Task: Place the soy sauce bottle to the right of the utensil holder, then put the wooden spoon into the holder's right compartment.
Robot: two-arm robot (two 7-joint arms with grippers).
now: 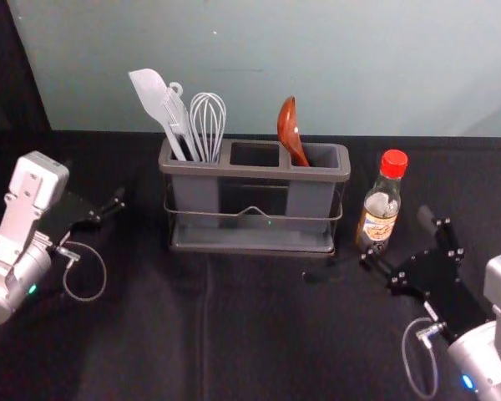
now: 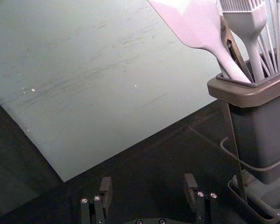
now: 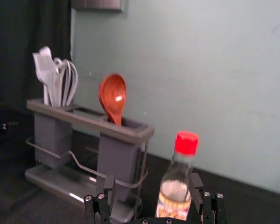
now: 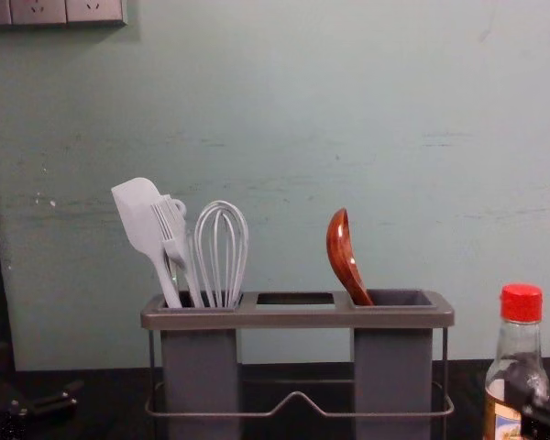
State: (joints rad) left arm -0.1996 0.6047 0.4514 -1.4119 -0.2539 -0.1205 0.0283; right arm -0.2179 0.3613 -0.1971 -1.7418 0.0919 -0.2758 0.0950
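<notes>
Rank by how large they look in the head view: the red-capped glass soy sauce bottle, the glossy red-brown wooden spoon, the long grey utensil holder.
1. Utensil holder, by far the widest
2. Soy sauce bottle
3. Wooden spoon, judged by its visible part; its lower end is hidden

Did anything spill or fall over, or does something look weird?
Nothing looks spilled or fallen. The soy sauce bottle stands upright beside the utensil holder. The wooden spoon leans left, but it's in the right compartment. The only odd bit is scratchy marks on the wall behind.
</notes>
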